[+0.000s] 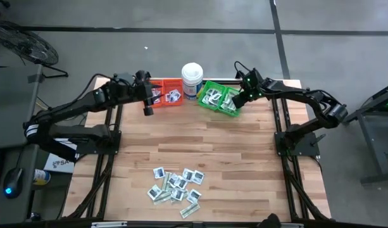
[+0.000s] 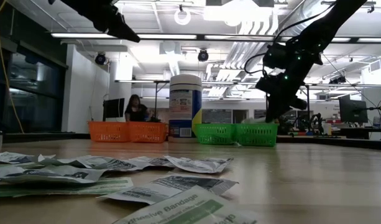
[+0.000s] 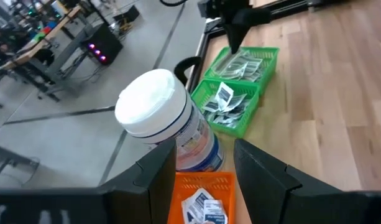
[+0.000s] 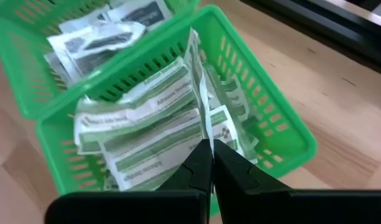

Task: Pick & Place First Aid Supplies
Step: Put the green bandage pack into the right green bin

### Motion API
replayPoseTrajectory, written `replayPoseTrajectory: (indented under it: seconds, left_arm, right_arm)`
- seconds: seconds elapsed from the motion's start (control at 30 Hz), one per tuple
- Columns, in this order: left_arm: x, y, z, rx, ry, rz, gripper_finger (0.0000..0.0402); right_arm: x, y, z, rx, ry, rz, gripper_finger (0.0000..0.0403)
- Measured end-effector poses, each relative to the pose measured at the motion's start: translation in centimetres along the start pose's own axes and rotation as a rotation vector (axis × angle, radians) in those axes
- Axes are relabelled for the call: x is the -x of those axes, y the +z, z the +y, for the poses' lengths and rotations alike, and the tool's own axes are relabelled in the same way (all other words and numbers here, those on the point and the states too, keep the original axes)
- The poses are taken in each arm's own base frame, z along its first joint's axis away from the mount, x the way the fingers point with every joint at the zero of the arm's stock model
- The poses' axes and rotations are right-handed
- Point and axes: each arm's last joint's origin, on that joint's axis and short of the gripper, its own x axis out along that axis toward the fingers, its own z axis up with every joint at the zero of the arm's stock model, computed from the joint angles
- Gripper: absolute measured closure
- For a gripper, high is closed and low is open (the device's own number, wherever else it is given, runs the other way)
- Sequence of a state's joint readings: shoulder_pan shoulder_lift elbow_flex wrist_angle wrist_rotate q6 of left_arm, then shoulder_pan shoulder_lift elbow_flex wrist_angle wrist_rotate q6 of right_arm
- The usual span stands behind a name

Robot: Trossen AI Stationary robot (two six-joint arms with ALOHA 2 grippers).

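Note:
Several first aid supplies (image 1: 176, 187) lie in a loose pile on the wooden table near its front edge. More fill the two green bins (image 1: 219, 98) and the orange bins (image 1: 165, 93) at the far edge. My right gripper (image 4: 207, 149) hangs over the right-hand green bin (image 4: 265, 106), shut on a pale green-and-white strip packet (image 4: 198, 74). My left gripper (image 3: 204, 149) is open and holds nothing. It hovers high above the level of the orange bins (image 3: 202, 193), pointing toward the white tub (image 3: 159, 118). My right gripper pinches one end of the strip packet (image 4: 204, 132) between its two fingertips, coming from above and slanting down. The packet shows edge-on and reaches from the fingertips down into the green bin, among the packets lying there. Whether it rests on them, I cannot tell.
The tall white tub (image 1: 192, 79) stands between the orange and green bins at the far edge. Bare wood (image 1: 200, 142) spreads between the bins and the pile. In the low view a person (image 2: 135, 107) shows far beyond the table.

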State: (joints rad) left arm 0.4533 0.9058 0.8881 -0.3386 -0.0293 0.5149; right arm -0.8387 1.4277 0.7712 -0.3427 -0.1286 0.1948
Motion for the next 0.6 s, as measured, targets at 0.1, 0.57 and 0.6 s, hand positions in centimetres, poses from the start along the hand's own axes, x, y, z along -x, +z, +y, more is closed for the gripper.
replayPoseTrajectory:
  seconds: [0.1, 0.57, 0.6]
  left_arm:
    - [0.0, -0.2, 0.3, -0.006, -0.021, -0.012, 0.0246]
    - [1.1, -0.1, 0.6, 0.001, -0.038, -0.056, 0.0246]
    - [1.3, 0.0, 0.6, 0.003, -0.033, -0.064, 0.0246]
  right_arm:
    - [0.0, 0.1, 0.1, -0.004, 0.025, -0.011, 0.0384]
    - [1.3, 0.4, 0.5, -0.028, 0.088, -0.052, 0.0231]
    - [1.6, 0.5, 0.6, -0.026, 0.090, -0.064, 0.0226]
